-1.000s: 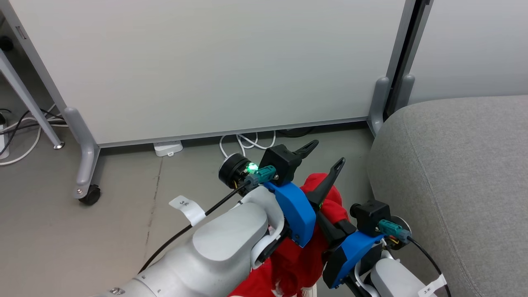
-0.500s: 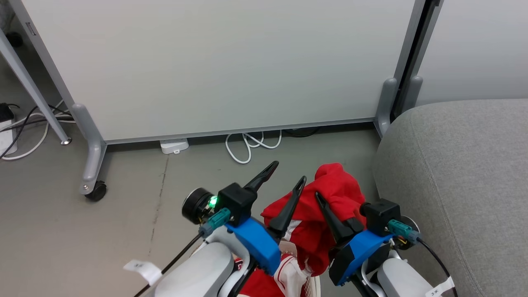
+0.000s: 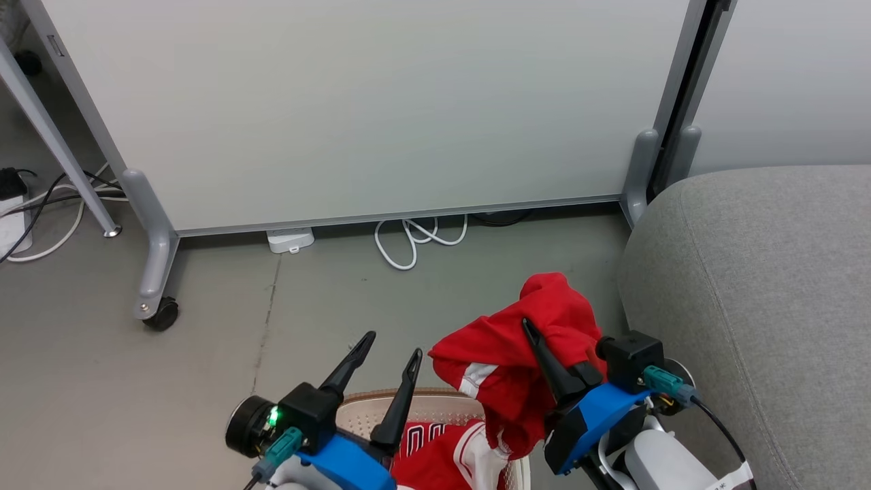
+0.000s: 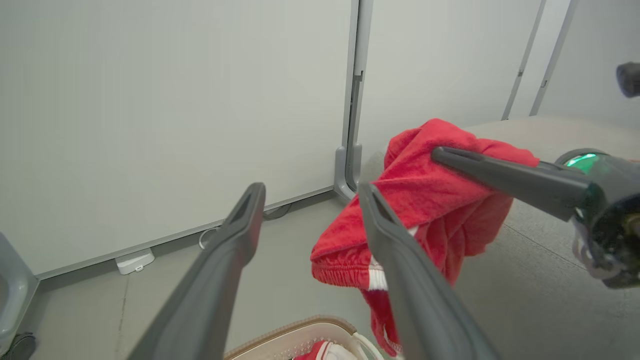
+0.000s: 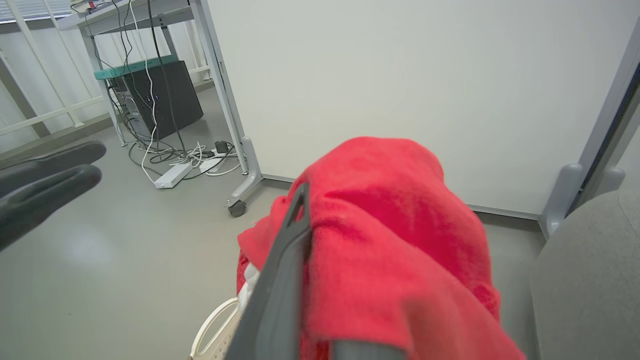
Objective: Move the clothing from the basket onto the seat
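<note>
Clothing [image 3: 490,354] pinched in clenched right hand [image 3: 531,331], above basket [image 3: 442,406], left hand [image 3: 392,344] released alongside

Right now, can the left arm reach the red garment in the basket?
Probably yes. The left gripper is open just above the basket rim, with the garment lying uncovered inside. The other garment, held by the right gripper, hangs off to the side.

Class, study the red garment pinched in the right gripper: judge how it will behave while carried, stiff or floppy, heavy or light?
Probably floppy: the red garment drapes over the right gripper in folds. Likely light: shut jaws hold it by one pinch. It may snag, as its tail hangs toward the basket.
</note>
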Available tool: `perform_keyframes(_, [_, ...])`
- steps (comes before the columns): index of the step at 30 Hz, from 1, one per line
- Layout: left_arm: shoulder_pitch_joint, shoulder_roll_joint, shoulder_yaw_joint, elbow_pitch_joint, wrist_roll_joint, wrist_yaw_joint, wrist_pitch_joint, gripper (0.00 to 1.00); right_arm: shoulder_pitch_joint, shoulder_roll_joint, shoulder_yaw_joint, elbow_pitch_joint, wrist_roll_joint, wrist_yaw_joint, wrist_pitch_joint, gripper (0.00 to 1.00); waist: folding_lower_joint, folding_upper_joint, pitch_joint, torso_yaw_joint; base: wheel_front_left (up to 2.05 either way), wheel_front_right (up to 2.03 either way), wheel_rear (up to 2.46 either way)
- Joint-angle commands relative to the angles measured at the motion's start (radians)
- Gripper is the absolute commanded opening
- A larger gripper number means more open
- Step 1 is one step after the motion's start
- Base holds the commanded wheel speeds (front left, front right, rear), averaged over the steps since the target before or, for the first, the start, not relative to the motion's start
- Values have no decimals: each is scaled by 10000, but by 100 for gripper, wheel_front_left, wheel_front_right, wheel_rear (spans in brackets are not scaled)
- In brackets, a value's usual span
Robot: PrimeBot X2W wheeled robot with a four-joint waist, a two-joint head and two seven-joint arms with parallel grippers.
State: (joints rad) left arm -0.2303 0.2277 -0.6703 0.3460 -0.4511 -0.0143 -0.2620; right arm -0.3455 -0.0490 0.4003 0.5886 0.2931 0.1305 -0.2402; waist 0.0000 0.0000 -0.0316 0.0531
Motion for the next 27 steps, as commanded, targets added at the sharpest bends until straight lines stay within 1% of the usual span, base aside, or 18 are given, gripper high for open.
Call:
perform_keyframes(1, [227,12,163,-80,96,-20,-43,100,109,-26,-31,-64,2,5,-15,0,0,0,-2,5,0,0,0])
perform_keyframes(6, [908,-70,928,-377,552,-243,-43,100,166,-26,-71,-119,-32,5,-6,0,0,0,-6,17,0,0,0])
perform_keyframes(9, [1214,-212,1288,-526,862,-383,-43,100,201,-26,-97,-146,-66,5,-2,0,0,0,-21,36,0,0,0])
perform_keyframes(17, [1514,-576,1912,-574,1422,-735,-43,100,229,-26,-178,-198,-107,5,47,0,0,0,-10,-15,0,0,0])
perform_keyframes(22, [1555,-781,2033,-501,1668,-912,-43,100,195,-26,-256,-220,-126,5,58,0,0,0,47,-311,0,0,0])
perform_keyframes(27, [1545,-952,2121,-483,1841,-1048,-44,100,153,-26,-362,-258,-210,5,59,0,0,0,135,-830,0,0,0])
